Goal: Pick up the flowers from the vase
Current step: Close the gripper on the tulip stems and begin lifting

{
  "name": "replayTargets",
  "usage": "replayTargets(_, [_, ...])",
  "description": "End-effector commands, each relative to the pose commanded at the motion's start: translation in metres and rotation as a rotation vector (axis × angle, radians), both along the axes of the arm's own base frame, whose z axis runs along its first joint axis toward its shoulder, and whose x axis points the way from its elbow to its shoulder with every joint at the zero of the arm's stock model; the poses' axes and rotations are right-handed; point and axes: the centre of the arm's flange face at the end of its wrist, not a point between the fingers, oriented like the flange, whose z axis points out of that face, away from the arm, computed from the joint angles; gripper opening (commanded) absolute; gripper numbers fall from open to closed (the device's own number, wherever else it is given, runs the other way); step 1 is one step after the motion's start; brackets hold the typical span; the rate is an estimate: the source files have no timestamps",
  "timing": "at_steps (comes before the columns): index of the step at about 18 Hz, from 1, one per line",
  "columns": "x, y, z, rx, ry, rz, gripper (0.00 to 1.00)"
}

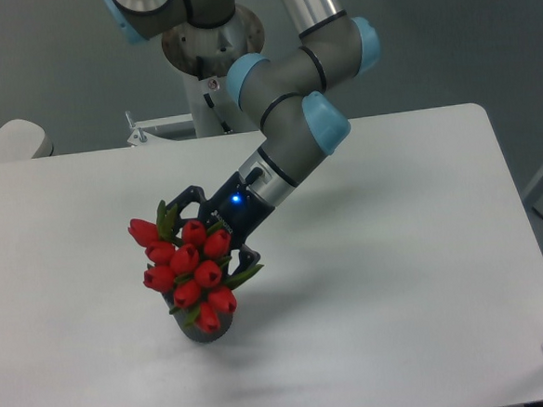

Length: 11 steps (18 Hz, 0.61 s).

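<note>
Flowers [187, 265] in vase [209, 332], directly before gripper [204, 236]; fingers straddle bunch, closure around it unclear.

flowers [187, 265] crowd vase [206, 331], table [398, 278] open around

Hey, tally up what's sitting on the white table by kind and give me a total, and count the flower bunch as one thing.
Bunch of red tulip buds with green leaves: 1
Small dark grey vase, mostly hidden under the bunch: 1
Black two-finger gripper on the grey and blue arm, at the bunch, fingertips hidden: 0
Total: 2
</note>
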Motion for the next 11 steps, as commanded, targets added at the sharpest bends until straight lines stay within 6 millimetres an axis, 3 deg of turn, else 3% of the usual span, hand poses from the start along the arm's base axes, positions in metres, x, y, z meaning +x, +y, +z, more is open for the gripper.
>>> replayTargets(4, [-0.0005,-0.0005,0.0010,0.002,0.000,0.001,0.63])
replayTargets(11, [-0.0023,-0.0014,0.0023,0.004,0.006,0.003,0.51])
